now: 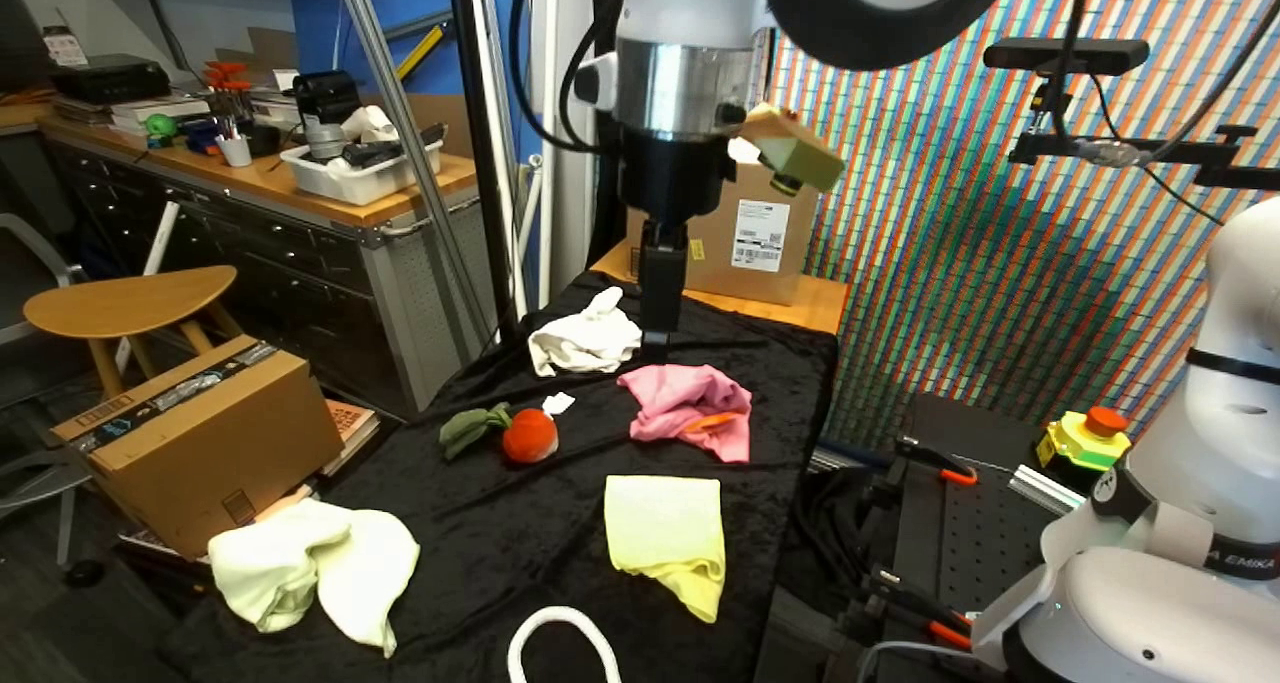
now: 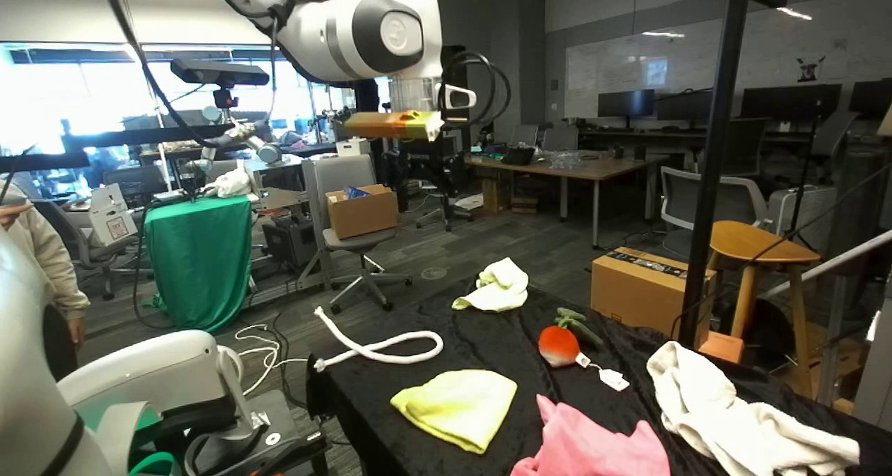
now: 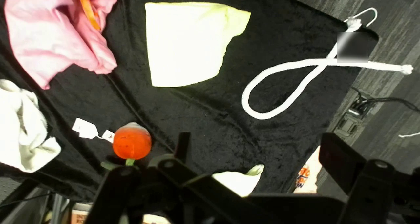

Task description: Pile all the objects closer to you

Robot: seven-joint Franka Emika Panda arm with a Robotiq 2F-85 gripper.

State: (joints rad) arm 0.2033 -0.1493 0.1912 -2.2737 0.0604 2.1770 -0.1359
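My gripper (image 3: 256, 145) hangs open above the black-covered table, with nothing between its fingers. In an exterior view the gripper (image 1: 657, 338) shows side-on, over the end where a crumpled white cloth (image 1: 582, 341) and a pink cloth (image 1: 690, 408) lie. A red-and-green item (image 1: 530, 436) with a tag sits near them. A flat yellow cloth (image 1: 665, 528) is further along. The white rope loop (image 3: 262, 115) crosses itself near a table corner, one end sticking out past the edge. In the wrist view, my gripper partly hides the pale yellow-green cloth (image 3: 238, 183).
A brown cardboard box (image 1: 215, 443) stands beside the table, and another box (image 1: 750, 233) is behind it. A black upright post (image 2: 718, 155) rises close to the table's edge. The white robot base (image 1: 1130, 613) is alongside, near a red-topped yellow button (image 1: 1085, 443).
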